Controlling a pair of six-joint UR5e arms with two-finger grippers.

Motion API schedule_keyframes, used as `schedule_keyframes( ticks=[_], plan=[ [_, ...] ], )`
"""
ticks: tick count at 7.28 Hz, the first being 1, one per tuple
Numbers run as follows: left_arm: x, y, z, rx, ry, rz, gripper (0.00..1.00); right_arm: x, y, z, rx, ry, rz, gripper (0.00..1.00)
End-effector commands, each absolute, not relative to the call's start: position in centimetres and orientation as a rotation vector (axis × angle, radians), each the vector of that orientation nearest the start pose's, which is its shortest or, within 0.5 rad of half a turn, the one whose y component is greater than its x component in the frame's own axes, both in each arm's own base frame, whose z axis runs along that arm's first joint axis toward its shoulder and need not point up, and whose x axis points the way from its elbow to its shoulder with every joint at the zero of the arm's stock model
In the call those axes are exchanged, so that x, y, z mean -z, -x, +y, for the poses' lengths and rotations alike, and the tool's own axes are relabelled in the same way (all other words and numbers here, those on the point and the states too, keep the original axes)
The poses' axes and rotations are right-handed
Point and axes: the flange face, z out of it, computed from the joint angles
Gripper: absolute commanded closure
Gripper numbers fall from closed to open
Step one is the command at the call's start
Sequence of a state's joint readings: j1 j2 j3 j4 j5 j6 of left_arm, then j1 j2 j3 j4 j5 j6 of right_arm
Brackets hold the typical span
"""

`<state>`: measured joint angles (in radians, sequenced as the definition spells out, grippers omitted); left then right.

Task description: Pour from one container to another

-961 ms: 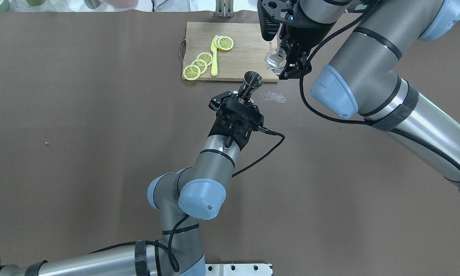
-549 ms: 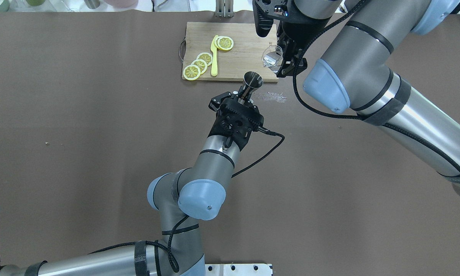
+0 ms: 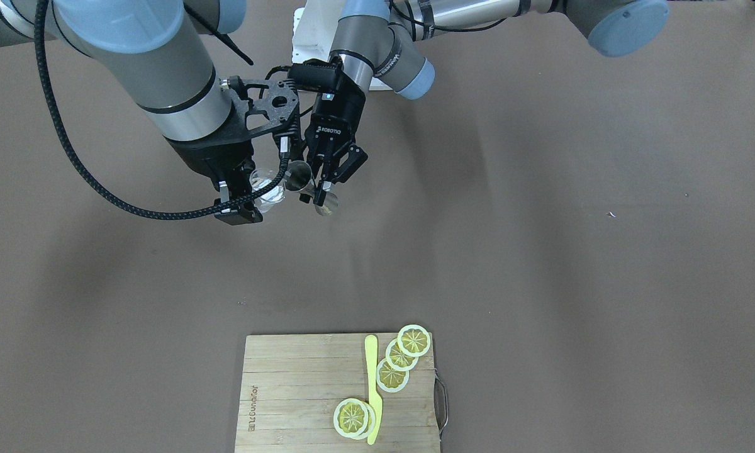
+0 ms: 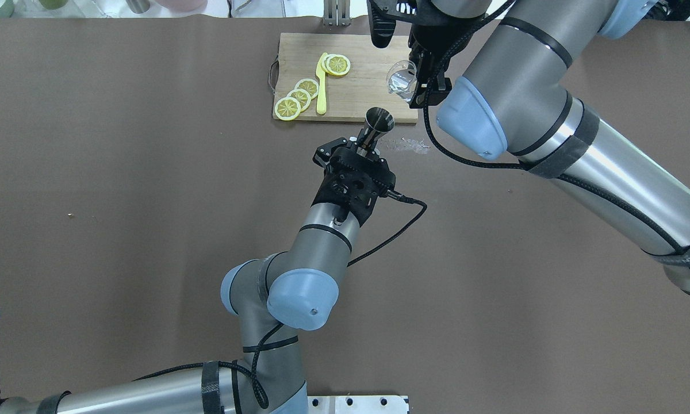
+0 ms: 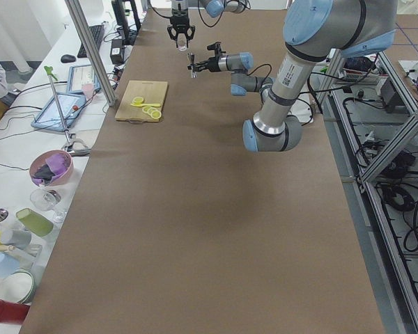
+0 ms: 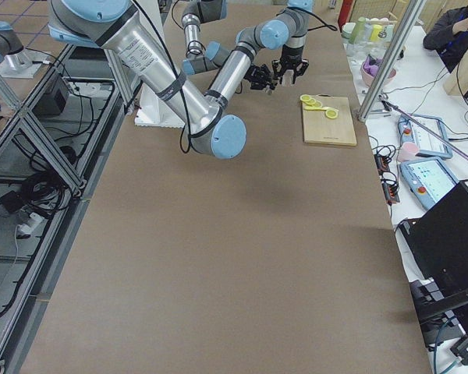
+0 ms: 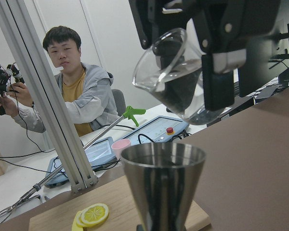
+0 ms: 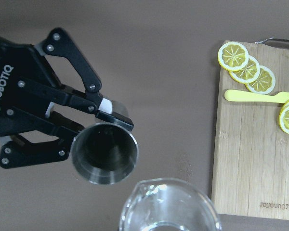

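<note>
The steel jigger (image 4: 378,121) stands upright in the air, and my left gripper (image 4: 357,145) is shut on its narrow waist. From the right wrist its open top cone (image 8: 104,153) looks dark inside. The clear glass (image 4: 401,83) hangs higher, just beyond and to the right of the jigger, with my right gripper (image 4: 418,80) shut on it. In the left wrist view the glass (image 7: 171,72) is tilted, its mouth leaning over the jigger's rim (image 7: 163,156). From across the table, glass (image 3: 265,187) and jigger (image 3: 299,175) sit almost side by side.
A wooden cutting board (image 4: 368,63) lies past the grippers with several lemon slices (image 4: 299,96) and a yellow knife (image 4: 321,86). A small glistening patch (image 4: 405,145) marks the brown table right of the jigger. A person (image 7: 70,86) sits beyond the table's far edge.
My right gripper has carried the glass to the left and slightly farther back, closer over the jigger. The left arm and jigger have stayed still.
</note>
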<state>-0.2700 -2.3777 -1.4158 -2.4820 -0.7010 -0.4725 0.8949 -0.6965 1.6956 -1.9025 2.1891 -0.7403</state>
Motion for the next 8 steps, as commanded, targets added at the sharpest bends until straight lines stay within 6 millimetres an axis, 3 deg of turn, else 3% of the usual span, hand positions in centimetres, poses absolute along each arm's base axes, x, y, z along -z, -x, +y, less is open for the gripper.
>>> schedule_keyframes(
  ticks=[1,6,8],
  plan=[
    [-12.0,-60.3,-38.4,0.027,-1.410,0.678,1.00,-10.6,36.4,-56.0,1.532,-0.727,-0.607,1.00],
    [-12.0,-60.4,-38.4,0.028,-1.410,0.679,1.00,-10.4,36.7,-55.0,1.590,-0.691,-0.542,1.00],
    [-12.0,-60.4,-38.4,0.027,-1.410,0.678,1.00,-9.4,37.2,-54.5,1.609,-0.673,-0.521,1.00]
  ],
)
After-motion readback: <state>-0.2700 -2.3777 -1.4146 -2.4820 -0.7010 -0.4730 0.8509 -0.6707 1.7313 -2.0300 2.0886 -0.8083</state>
